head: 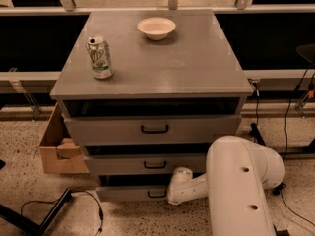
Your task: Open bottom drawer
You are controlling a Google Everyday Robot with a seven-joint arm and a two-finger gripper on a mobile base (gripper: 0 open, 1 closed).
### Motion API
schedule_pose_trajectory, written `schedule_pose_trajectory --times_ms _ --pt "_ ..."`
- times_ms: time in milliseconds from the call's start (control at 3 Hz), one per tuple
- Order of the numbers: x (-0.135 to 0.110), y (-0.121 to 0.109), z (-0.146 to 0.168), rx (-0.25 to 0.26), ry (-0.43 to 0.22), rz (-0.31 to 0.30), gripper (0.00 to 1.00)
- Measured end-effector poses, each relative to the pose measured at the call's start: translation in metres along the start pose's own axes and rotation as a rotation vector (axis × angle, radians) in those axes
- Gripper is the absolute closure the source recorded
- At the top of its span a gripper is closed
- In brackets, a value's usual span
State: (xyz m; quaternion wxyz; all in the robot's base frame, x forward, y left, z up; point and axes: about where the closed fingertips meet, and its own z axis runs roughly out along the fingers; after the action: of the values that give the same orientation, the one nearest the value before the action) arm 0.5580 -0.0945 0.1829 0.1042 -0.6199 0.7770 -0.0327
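Lowest tier of the grey three-drawer cabinet (pixel 162 63): grey-painted bottom drawer (pixel 129 193). It has the slimmest and narrowest front panel of the three. The paint is plain and matt, and a band of dark shadow runs along the panel's upper edge. It appears to sit partly out of the cabinet, though the steep view makes that hard to judge.

Fitting: small black loop handle (pixel 156 194), set level towards the right of the visible panel. It is the same pattern as on the two taller drawer fronts above.

My tool: white two-finger gripper (pixel 171 196), low down at the drawer front and just beside the right end of the handle. My bulky white arm (pixel 241 181) reaches to it from the right. The gripper is partly open and closing; I cannot tell whether it has hold of the handle.

On the cabinet top: a green-and-white drinks can (pixel 100 57), upright near the left edge, and a shallow white bowl (pixel 156 27) towards the back, well apart from the can.

On the speckled floor (pixel 19 191): an open brown cardboard box (pixel 55 151) against the cabinet's left side, and a black cable (pixel 91 200) in front.
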Motion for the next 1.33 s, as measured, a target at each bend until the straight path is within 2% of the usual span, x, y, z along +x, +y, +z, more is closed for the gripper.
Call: schedule_pose_trajectory --times_ms 333,667,1333 --pt "0.0000 0.0000 -0.0003 0.000 0.000 0.000 0.87" --pt "-0.0009 -0.0013 -0.0072 0.000 0.000 0.000 0.87" --pt "-0.0006 0.0003 -0.0076 -0.003 0.001 0.000 0.40"
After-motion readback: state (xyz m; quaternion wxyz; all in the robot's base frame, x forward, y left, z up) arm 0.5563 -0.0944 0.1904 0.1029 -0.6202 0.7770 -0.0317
